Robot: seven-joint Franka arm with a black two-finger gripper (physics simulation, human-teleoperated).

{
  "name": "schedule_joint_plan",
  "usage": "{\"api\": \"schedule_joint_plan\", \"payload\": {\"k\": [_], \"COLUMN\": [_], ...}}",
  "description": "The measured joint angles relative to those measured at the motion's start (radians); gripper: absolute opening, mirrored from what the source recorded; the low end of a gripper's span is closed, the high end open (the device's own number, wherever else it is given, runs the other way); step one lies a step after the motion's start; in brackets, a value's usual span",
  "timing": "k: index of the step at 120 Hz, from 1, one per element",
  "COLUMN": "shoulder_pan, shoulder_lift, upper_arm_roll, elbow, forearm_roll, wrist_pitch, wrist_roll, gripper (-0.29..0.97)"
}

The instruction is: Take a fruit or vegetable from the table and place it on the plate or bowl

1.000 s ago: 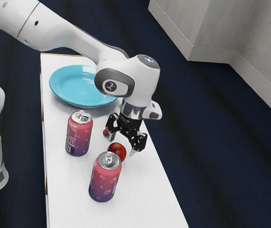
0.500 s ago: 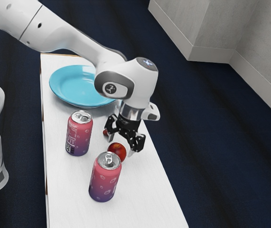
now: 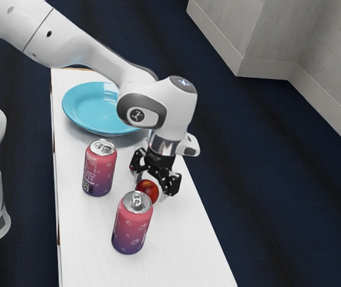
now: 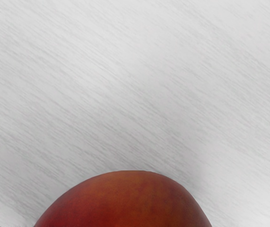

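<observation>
A small red fruit (image 3: 149,190) lies on the white table (image 3: 176,251), just behind the nearer can. My black gripper (image 3: 152,185) has come down over it and stands open, one finger on each side of the fruit, with no clear contact. In the wrist view the fruit (image 4: 125,201) bulges directly beneath my hand, with bare tabletop (image 4: 135,85) beyond it. A blue plate (image 3: 77,113) sits at the far end of the table, partly hidden by my arm.
Two pink-purple drink cans stand upright: one (image 3: 100,167) between the plate and the fruit, the other (image 3: 132,222) right next to the fruit on the near side. The table is narrow, and dark floor lies past its edge at the exterior view's right.
My hand has sunk and shifted slightly toward the exterior view's left, so the fingers now straddle the fruit. Fruit, cans and plate have not moved.
</observation>
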Motion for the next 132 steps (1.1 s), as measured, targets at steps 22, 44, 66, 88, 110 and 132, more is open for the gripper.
{"api": "schedule_joint_plan", "payload": {"k": [22,44,66,88,110,132], "shoulder_pan": [0.001,0.001,0.001,0.000,0.002,0.184], "shoulder_lift": [0.000,0.000,0.002,0.002,-0.021,-0.098], "upper_arm_roll": [0.000,0.000,-0.001,0.000,-0.002,0.002], "elbow": [-0.018,-0.034,-0.040,-0.038,-0.012,0.185], "forearm_roll": [-0.018,-0.022,-0.024,-0.019,0.027,0.162], "wrist_pitch": [0.009,0.026,0.039,0.046,0.047,-0.062], "wrist_roll": [0.002,0.003,0.003,0.001,0.000,0.045], "gripper": [0.68,0.68,0.50,0.37,0.33,0.36]}}
